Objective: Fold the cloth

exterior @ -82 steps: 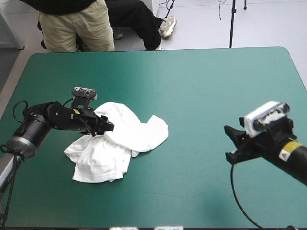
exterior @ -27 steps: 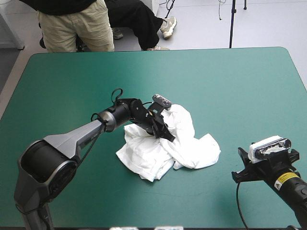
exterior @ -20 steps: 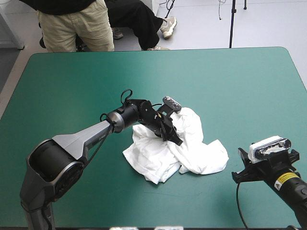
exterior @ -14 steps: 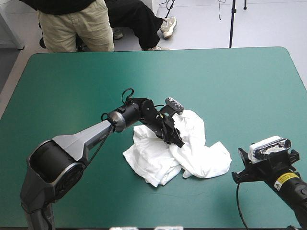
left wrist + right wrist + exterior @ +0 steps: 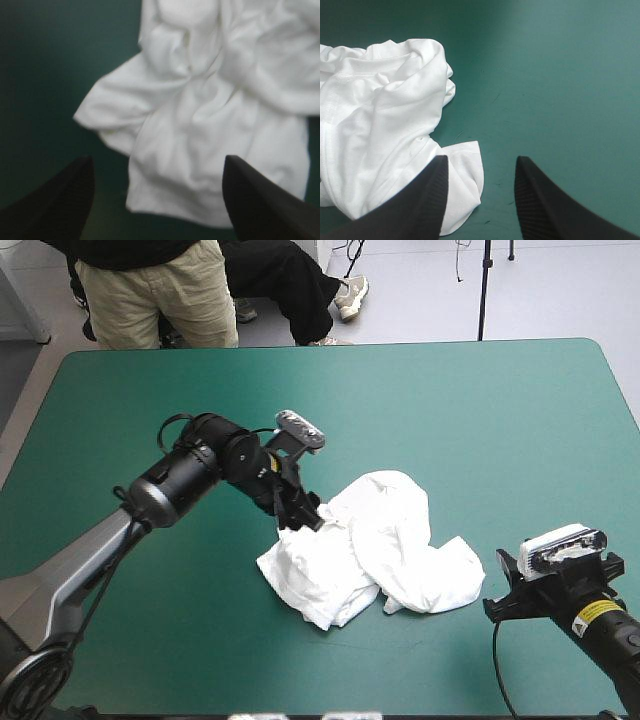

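The white T-shirt [image 5: 375,545] lies as a crumpled heap near the middle of the teal-green table. My left gripper [image 5: 303,517] hovers at the heap's far-left edge, open, with nothing between its black fingers. In the left wrist view the T-shirt [image 5: 200,115] lies ahead of and under the left gripper [image 5: 157,160], its folds loose. My right gripper [image 5: 497,588] stands open just to the right of the heap, apart from it. From the right wrist, the T-shirt [image 5: 380,130] sits ahead of the right gripper [image 5: 481,160] and off to one side, one corner close to a finger.
The teal-green cover [image 5: 470,410] spreads wide on every side of the heap. My left arm [image 5: 150,500] reaches in across the table's left half.
The left gripper dragged the T-shirt from the left to the middle, let it go and drew back leftward. The right gripper pulled back toward the near right corner earlier and has since held still.
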{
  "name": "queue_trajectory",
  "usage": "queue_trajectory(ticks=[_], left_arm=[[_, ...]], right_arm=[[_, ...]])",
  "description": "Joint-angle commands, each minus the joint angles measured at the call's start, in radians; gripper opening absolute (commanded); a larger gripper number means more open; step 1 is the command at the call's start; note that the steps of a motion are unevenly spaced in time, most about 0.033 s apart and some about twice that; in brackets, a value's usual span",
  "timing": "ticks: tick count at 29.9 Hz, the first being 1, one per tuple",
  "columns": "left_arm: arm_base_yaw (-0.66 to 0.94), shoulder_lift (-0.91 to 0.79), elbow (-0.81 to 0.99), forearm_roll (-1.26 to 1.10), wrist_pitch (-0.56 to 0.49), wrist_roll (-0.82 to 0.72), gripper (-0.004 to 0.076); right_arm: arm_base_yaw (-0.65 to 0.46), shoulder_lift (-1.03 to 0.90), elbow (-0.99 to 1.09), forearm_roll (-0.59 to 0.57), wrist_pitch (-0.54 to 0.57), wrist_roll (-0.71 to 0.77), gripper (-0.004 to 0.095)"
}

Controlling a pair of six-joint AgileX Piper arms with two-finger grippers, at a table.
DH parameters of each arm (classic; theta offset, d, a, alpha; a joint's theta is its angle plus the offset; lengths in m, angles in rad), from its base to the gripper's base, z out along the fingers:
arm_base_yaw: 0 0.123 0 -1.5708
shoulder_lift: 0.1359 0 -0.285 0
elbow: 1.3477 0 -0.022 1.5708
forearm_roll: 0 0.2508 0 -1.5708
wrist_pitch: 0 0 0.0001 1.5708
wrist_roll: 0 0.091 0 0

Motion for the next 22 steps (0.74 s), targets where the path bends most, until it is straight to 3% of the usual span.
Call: queue_trajectory(ticks=[1,6,12,22], left_arm=[[0.069,-0.098,0.098,0.01,0.02,-0.025,0.0522],[0.182,-0.155,0.296,-0.02,-0.1,-0.013,0.0522],[0.197,-0.149,0.374,-0.136,-0.224,0.085,0.0522],[0.197,-0.026,0.376,-0.199,-0.221,0.172,0.0515]], right_arm=[[-0.006,0.002,-0.037,-0.014,-0.066,-0.001,0.0402],[-0.006,0.002,-0.037,-0.012,-0.072,-0.001,0.0402],[-0.006,0.002,-0.037,-0.012,-0.074,-0.001,0.04],[-0.006,0.002,-0.037,-0.012,-0.082,-0.001,0.04]])
